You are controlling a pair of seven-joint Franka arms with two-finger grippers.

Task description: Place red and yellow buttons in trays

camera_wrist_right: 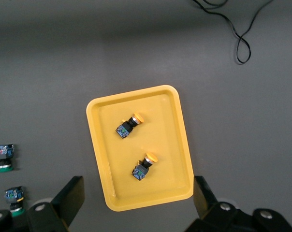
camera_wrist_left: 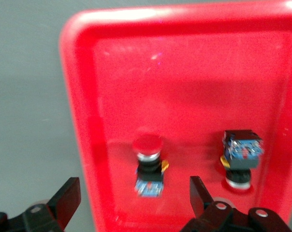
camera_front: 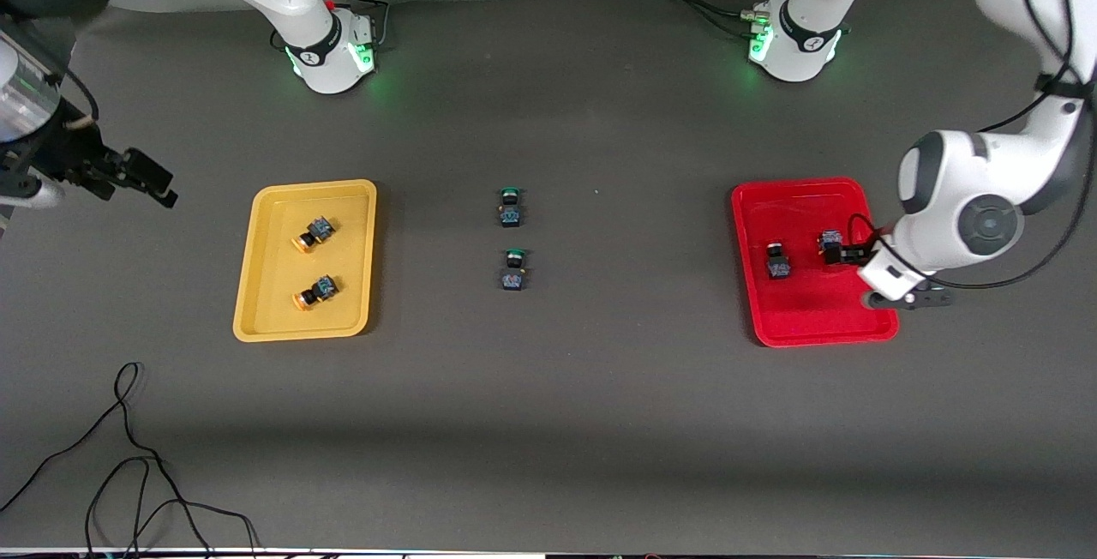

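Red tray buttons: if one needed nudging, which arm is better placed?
Probably the left. Its left gripper hangs open over the red tray beside both red buttons, while the right gripper waits open off the yellow tray's end.

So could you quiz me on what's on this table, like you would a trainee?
1. How many buttons lie in the yellow tray?
2. True or false: the two green-capped buttons sit on the bare table between the trays.
3. Which claw is low over the red tray: (a) left claw, (b) right claw?

Key:
1. Two, both with orange-yellow caps.
2. True.
3. (a). The left claw is open over the red tray, which holds two red-capped buttons; the right claw waits, open, off the yellow tray's end.
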